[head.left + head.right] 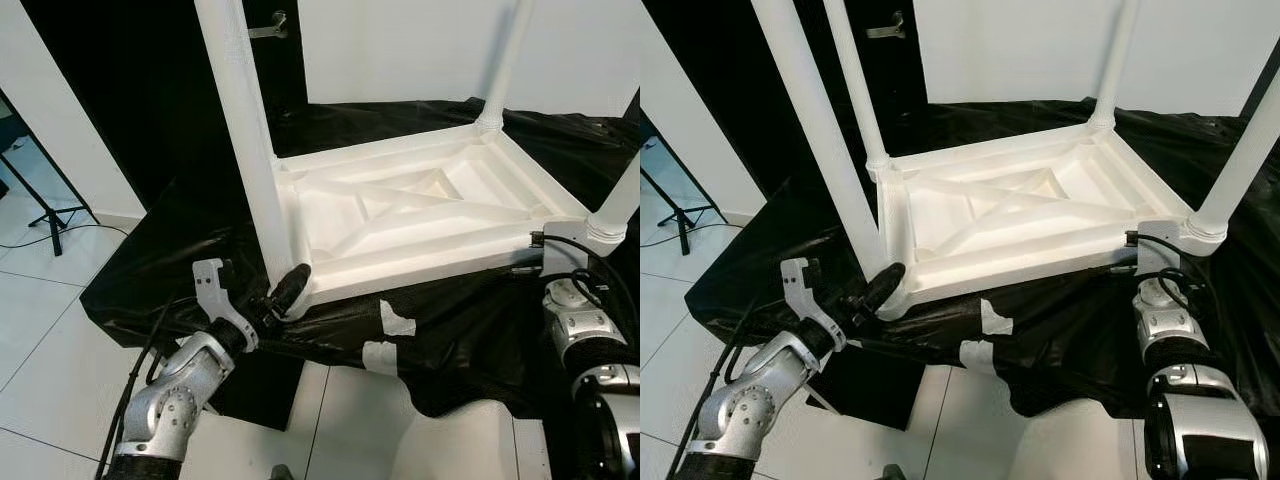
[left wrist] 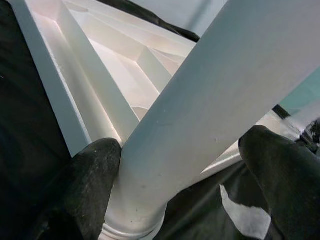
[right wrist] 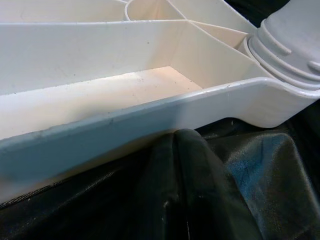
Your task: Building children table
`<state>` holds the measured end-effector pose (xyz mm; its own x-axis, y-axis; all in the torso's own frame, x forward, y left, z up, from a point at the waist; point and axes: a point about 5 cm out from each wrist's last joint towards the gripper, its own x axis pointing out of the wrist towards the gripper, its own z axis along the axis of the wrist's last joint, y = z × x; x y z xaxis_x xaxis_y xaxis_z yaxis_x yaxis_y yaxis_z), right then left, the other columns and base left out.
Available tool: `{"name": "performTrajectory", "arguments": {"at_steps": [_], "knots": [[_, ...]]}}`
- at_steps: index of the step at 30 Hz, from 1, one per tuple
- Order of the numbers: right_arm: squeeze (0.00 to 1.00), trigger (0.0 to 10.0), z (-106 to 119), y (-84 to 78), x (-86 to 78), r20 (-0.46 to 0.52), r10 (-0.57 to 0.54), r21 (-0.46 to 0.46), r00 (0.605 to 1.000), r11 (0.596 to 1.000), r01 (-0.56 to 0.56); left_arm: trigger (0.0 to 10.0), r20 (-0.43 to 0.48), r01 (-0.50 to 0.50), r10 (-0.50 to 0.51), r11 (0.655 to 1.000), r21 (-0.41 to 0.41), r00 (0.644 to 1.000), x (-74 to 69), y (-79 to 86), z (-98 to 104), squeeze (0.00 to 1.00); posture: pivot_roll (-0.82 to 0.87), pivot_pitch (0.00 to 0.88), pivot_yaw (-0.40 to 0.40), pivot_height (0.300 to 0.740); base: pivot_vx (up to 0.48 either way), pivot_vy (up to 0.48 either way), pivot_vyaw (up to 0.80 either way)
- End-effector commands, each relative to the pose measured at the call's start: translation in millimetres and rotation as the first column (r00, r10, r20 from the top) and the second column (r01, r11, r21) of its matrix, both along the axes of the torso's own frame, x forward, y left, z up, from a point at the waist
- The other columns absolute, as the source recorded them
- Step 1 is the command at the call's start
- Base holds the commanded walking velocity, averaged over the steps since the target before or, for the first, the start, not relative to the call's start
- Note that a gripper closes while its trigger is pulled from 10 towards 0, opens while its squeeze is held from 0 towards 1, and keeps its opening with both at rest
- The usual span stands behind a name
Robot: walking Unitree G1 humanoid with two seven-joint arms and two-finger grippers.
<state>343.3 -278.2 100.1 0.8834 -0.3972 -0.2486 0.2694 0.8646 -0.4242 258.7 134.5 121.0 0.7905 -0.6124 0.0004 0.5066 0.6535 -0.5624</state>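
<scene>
- The white children's table (image 1: pixel 1020 215) lies upside down on a black sheet (image 1: pixel 1060 320), its ribbed underside facing up and its four legs pointing upward.
- My left pincer (image 1: pixel 872 292) reaches up to the table's near corner on my left side, and its black fingers (image 2: pixel 90 190) straddle the base of the leg (image 1: pixel 820 140) that stands in that corner.
- In my left wrist view the leg runs between my two fingers: one finger touches the leg just above its collar, the other stands apart from it on the far side, so my left pincer is open around the leg, not clamped on it.
- My right pincer (image 3: pixel 192 175) sits at the near edge of the tabletop, just beside the corner on my right where another leg (image 1: pixel 1240 165) rises from its socket.
- In my right wrist view a black finger lies on the sheet, touching the underside of the table's rim; I cannot tell whether this pincer is open or closed.
- Two white tape patches (image 1: pixel 985 335) sit on the sheet between my pincers, below the table's near edge.
- The sheet drapes over a low surface above a white tiled floor (image 1: pixel 670 330).
</scene>
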Motion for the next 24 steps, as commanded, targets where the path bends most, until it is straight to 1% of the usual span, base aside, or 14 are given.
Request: {"name": "performTrajectory", "arguments": {"at_steps": [1, 3, 4, 5, 6, 7, 8, 10, 14, 16, 18, 20, 21, 24], "knots": [[0.0, 10.0, -0.6, 23.2, 9.0, 0.008, 0.099, 0.016, 0.995, 0.995, -0.099, 10.0, 0.279, 0.668, -0.612, 0.719, -0.193, 0.74, -38.0, -47.0, 10.3, 0.0, 0.11, 0.0, 0.087, 0.74, 0.0, 0.0, 0.0], [0.0, 10.0, 2.7, 30.3, 12.0, 0.028, 0.133, 0.027, 0.991, 0.991, -0.133, 10.0, 0.274, 0.633, -0.582, 0.757, -0.16, 0.766, -32.5, -46.7, 7.2, 0.0, 0.1, 0.0, 0.088, 0.74, 0.0, 0.0, 0.0], [0.0, 10.0, 3.5, 33.3, 12.5, 0.039, 0.142, 0.028, 0.989, 0.989, -0.143, 10.0, 0.271, 0.584, -0.536, 0.799, -0.141, 0.799, -26.0, -47.0, 4.9, 0.0, 0.1, 0.0, 0.085, 0.74, 0.0, 0.0, 0.0], [0.0, 10.0, 4.0, 35.1, 12.6, 0.045, 0.146, 0.028, 0.988, 0.989, -0.148, 10.0, 0.268, 0.549, -0.504, 0.826, -0.13, 0.821, -21.7, -47.2, 3.5, 0.0, 0.1, 0.0, 0.084, 0.74, 0.0, 0.0, 0.0], [0.0, 10.0, 2.6, 36.3, 10.7, 0.052, 0.143, 0.026, 0.988, 0.989, -0.145, 10.0, 0.276, 0.473, -0.433, 0.876, -0.094, 0.858, -13.0, -47.4, 1.4, 0.0, 0.1, 0.0, 0.08, 0.74, 0.0, 0.0, 0.0], [0.0, 10.0, 2.6, 36.3, 10.7, 0.052, 0.143, 0.026, 0.988, 0.989, -0.145, 10.0, 0.276, 0.473, -0.433, 0.876, -0.094, 0.858, -13.0, -47.4, 1.4, 0.0, 0.1, 0.0, 0.08, 0.74, 0.0, 0.0, 0.0], [0.0, 10.0, 0.7, 37.4, 8.4, 0.057, 0.137, 0.029, 0.989, 0.99, -0.139, 10.0, 0.288, 0.404, -0.369, 0.912, -0.068, 0.883, -5.9, -47.2, 1.1, 0.0, 0.1, 0.0, 0.079, 0.74, 0.0, 0.0, 0.0], [0.0, 10.0, -5.4, 39.5, -0.2, 0.064, 0.126, 0.036, 0.99, 0.991, -0.129, 10.0, 0.317, 0.3, -0.268, 0.952, -0.058, 0.91, 4.2, -45.2, 4.8, 0.0, 0.1, 0.0, 0.075, 0.74, 0.0, 0.0, 0.0], [0.0, 10.0, -10.9, 40.6, -8.7, 0.068, 0.121, 0.03, 0.99, 0.992, -0.123, 10.0, 0.328, 0.289, -0.246, 0.953, -0.091, 0.912, 5.8, -43.2, 11.3, 0.0, 0.09, 0.0, 0.076, 0.74, 0.0, 0.0, 0.0], [0.0, 10.0, -14.0, 34.5, -7.6, 0.045, 0.121, 0.005, 0.992, 0.993, -0.121, 10.0, 0.319, 0.415, -0.346, 0.892, -0.18, 0.882, -5.6, -45.2, 18.5, 0.0, 0.08, 0.0, 0.084, 0.74, 0.0, 0.0, 0.0], [0.0, 10.0, -10.4, 27.0, -0.8, 0.022, 0.121, -0.013, 0.992, 0.993, -0.121, 10.0, 0.317, 0.496, -0.418, 0.839, -0.226, 0.851, -14.0, -47.6, 21.2, 0.0, 0.07, 0.0, 0.094, 0.74, 0.0, 0.0, 0.0], [0.0, 10.0, -7.9, 24.5, 2.2, 0.014, 0.122, -0.017, 0.992, 0.992, -0.122, 10.0, 0.316, 0.51, -0.432, 0.829, -0.23, 0.845, -15.5, -48.2, 21.1, 0.0, 0.07, 0.0, 0.094, 0.74, 0.0, 0.0, 0.0], [0.0, 10.0, 1.8, 22.2, 11.3, 0.001, 0.143, -0.025, 0.99, 0.989, -0.143, 10.0, 0.316, 0.523, -0.446, 0.822, -0.227, 0.838, -16.0, -49.7, 20.2, 0.0, 0.08, 0.0, 0.096, 0.74, 0.0, 0.0, 0.0], [0.0, 10.0, 13.4, 24.0, 19.8, 0.007, 0.177, -0.027, 0.984, 0.984, -0.176, 10.0, 0.325, 0.531, -0.452, 0.818, -0.221, 0.831, -16.3, -51.4, 18.6, 0.0, 0.09, 0.0, 0.089, 0.74, 0.0, 0.0, 0.0]]}}
